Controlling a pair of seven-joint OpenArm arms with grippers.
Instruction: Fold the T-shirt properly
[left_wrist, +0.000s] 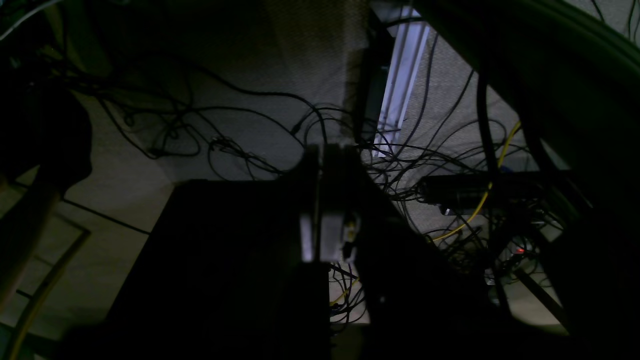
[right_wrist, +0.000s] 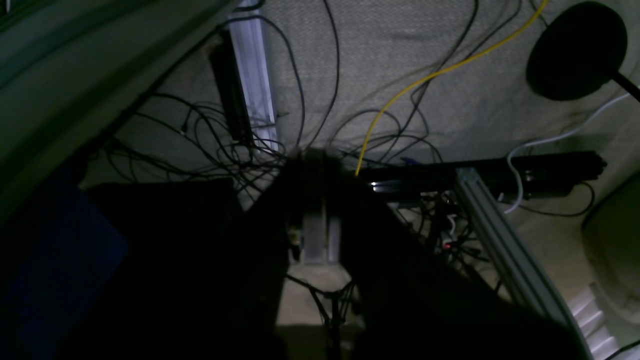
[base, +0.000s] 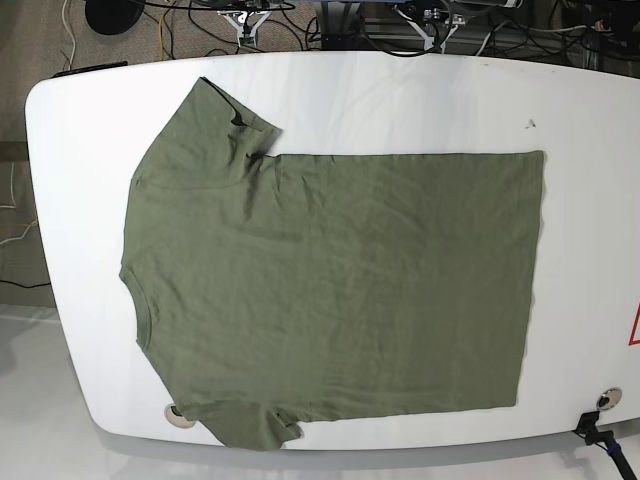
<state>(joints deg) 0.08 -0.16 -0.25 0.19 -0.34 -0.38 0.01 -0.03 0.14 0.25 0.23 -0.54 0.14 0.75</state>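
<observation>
On the white table (base: 330, 100) lies the T-shirt (base: 330, 290), spread flat, neckline toward the base view's left, hem toward its right, both sleeves out, nothing folded yet. At the top edge of that view, both grippers; seen also through wrist cameras aimed at floor cables (left_wrist: 410, 165), with the left gripper (left_wrist: 322, 200) and right gripper (right_wrist: 315, 200) each showing fingers pressed together, nothing between them. Judged as the very start: first fold still to make. Best to open wide before descending, pinch only the top layer at a sleeve and at the hem on the same long edge (one arm each), lift together, carry across evenly. Worth keeping tension light to avoid dragging the whole garment or bunching the cloth.
</observation>
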